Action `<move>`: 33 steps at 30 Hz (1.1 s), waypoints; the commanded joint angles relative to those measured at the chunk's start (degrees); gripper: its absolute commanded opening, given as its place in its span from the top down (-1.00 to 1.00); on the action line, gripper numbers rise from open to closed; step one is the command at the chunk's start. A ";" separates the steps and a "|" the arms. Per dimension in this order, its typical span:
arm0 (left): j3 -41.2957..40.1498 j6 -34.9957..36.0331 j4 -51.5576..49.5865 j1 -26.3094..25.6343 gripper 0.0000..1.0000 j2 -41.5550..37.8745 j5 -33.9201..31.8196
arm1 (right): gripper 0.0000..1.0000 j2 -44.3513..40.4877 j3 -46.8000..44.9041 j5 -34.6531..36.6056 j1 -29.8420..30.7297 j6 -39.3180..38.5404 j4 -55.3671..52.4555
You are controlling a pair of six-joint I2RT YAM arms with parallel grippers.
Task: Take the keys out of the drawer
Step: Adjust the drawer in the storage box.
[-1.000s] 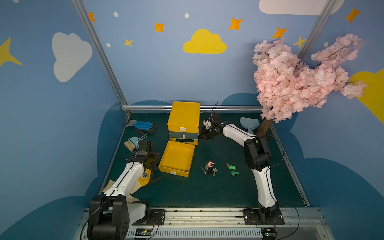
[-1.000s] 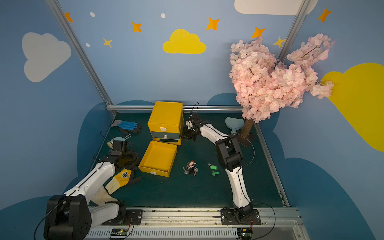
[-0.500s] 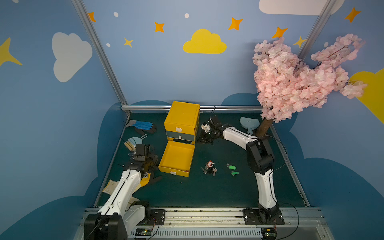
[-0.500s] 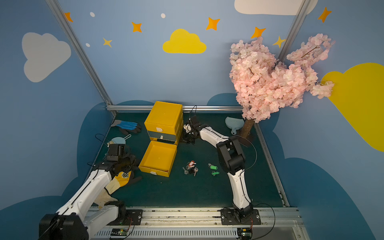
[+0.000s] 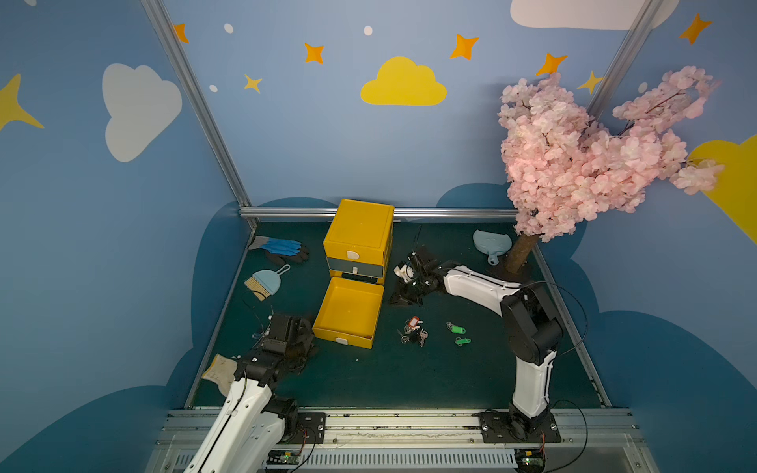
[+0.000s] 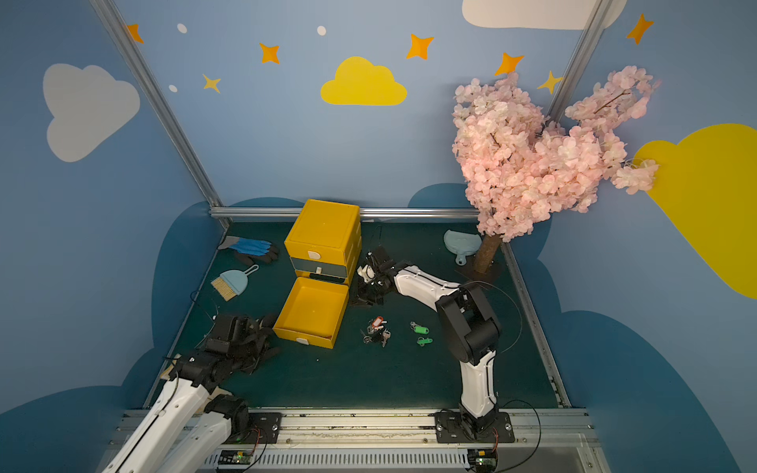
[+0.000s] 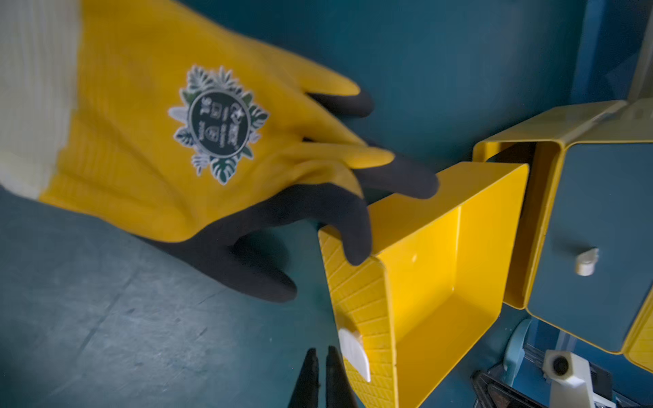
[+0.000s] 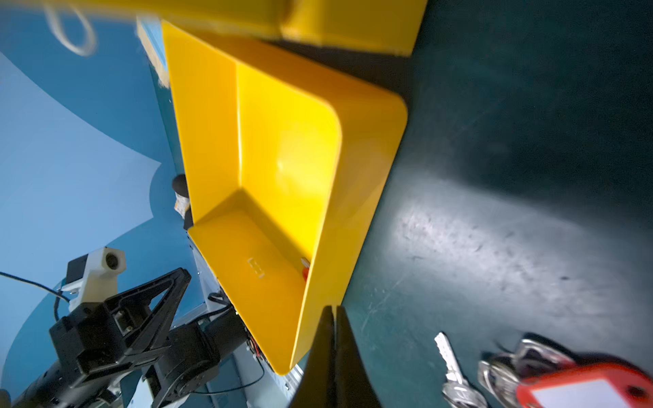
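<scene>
Nearest us, our left fingers (image 7: 308,378) sit almost together, gripping nothing, beside a yellow glove (image 7: 176,141) and the pulled-out yellow drawer (image 5: 344,339). The keys (image 5: 413,331) lie on the green surface (image 5: 368,381) just right of that drawer, outside it. Farther back, our right fingers (image 8: 349,364) are clenched on nothing, near the cabinet (image 5: 360,229).

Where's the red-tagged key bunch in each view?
In a top view: red-tagged key bunch on the mat, right of the open yellow drawer.
In a top view: key bunch right of the drawer.
Left wrist: not in it.
Right wrist: key bunch on the mat beside the drawer.
Shared landmark: the drawer.
</scene>
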 commanded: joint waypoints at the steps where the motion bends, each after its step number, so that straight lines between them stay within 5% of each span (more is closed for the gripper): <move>1: -2.36 -4.89 1.19 -1.23 0.80 1.15 2.59 | 1.00 1.61 0.74 -1.86 0.54 2.94 6.29; 33: -5.68 -7.91 29.90 -2.86 0.75 21.24 3.13 | 1.00 10.18 3.06 -0.13 -1.61 6.27 12.29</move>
